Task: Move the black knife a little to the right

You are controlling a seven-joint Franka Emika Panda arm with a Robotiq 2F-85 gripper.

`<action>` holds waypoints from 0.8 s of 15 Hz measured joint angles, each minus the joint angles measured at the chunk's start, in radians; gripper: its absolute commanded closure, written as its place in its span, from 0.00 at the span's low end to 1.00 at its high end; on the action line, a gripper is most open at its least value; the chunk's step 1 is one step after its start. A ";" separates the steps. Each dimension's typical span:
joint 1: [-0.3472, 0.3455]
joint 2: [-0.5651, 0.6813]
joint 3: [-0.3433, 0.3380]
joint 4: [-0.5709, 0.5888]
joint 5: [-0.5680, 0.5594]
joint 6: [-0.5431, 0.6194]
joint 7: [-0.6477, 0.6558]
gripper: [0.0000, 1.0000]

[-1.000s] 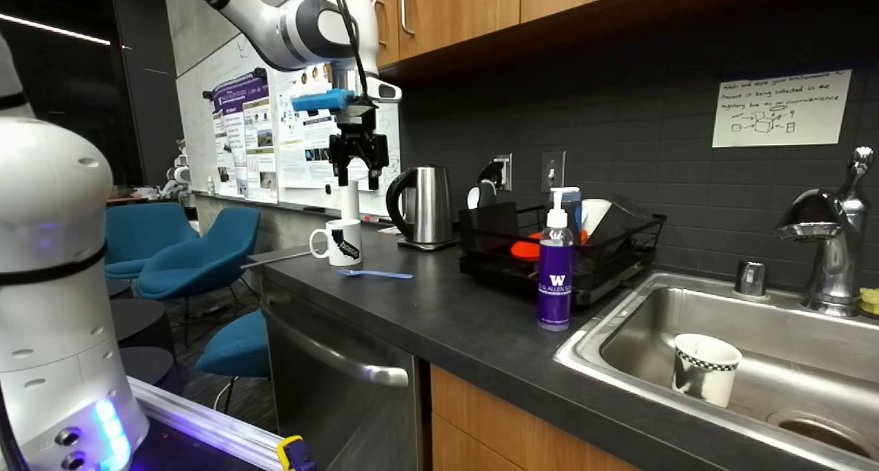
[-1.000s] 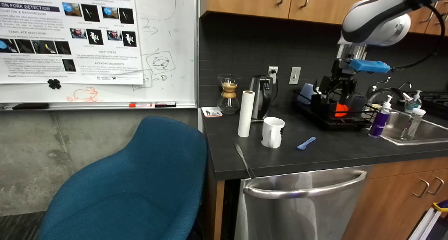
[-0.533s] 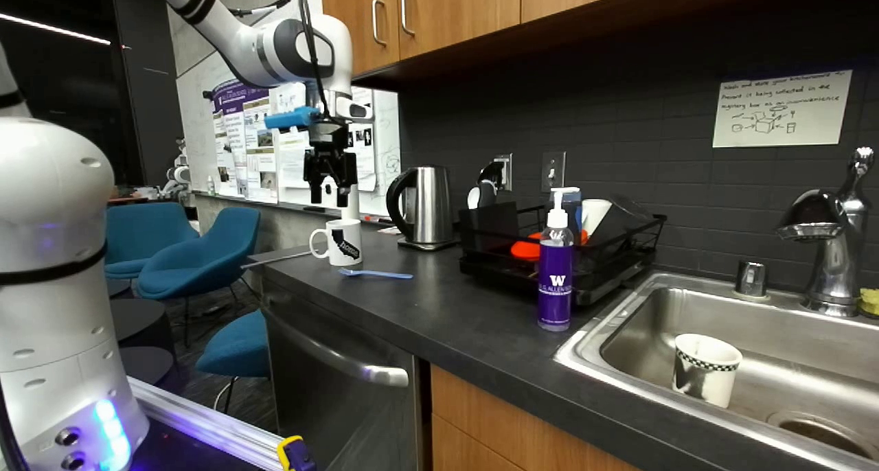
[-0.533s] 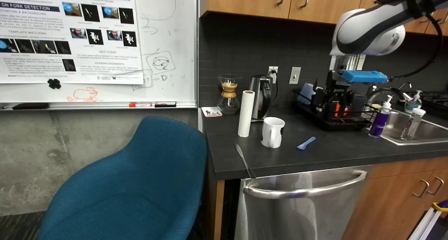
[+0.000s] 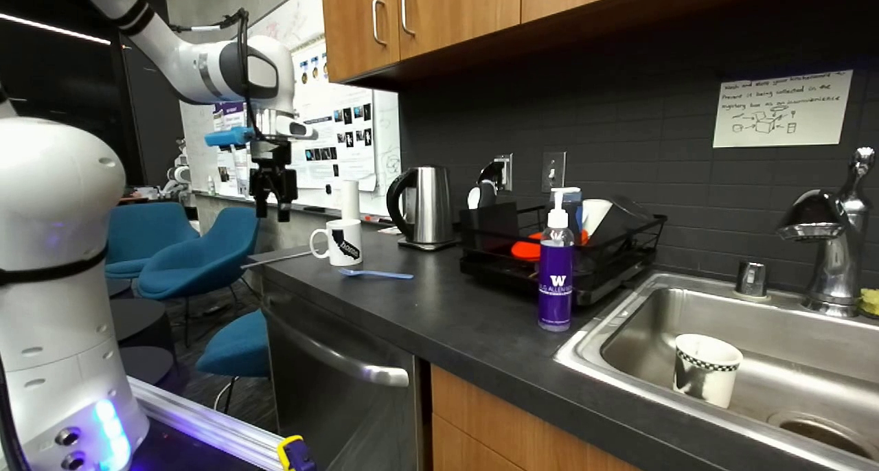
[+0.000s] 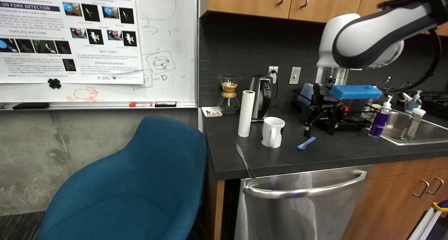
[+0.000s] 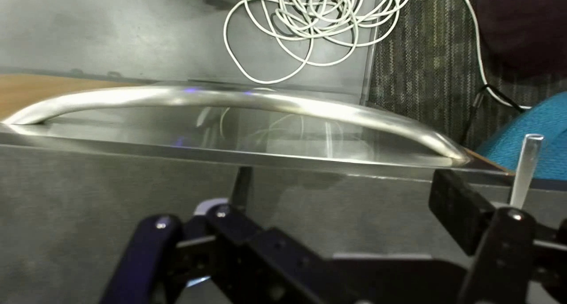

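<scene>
A thin knife, silver-grey rather than black, lies at the left end of the dark counter with one end past the front edge. It also shows in an exterior view, and its end stands past the edge at the right of the wrist view. My gripper is open and empty. It hangs above the counter near the front edge, on the sink side of the knife, as an exterior view shows. In the wrist view the gripper has its fingers wide apart, with bare counter between them.
A white mug stands between knife and gripper, with a paper roll and a kettle behind. A blue plastic utensil lies near the gripper. A dish rack, a purple bottle and a sink stand further along.
My open gripper has moved lower and toward the counter's front edge, shifting left in both exterior views. The knife, mug and utensil have not moved.
</scene>
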 measured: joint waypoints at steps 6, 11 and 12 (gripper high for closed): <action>0.115 0.047 0.138 -0.114 0.089 0.239 0.106 0.00; 0.151 0.162 0.202 -0.097 0.095 0.359 0.192 0.00; 0.151 0.186 0.206 -0.082 0.095 0.370 0.205 0.00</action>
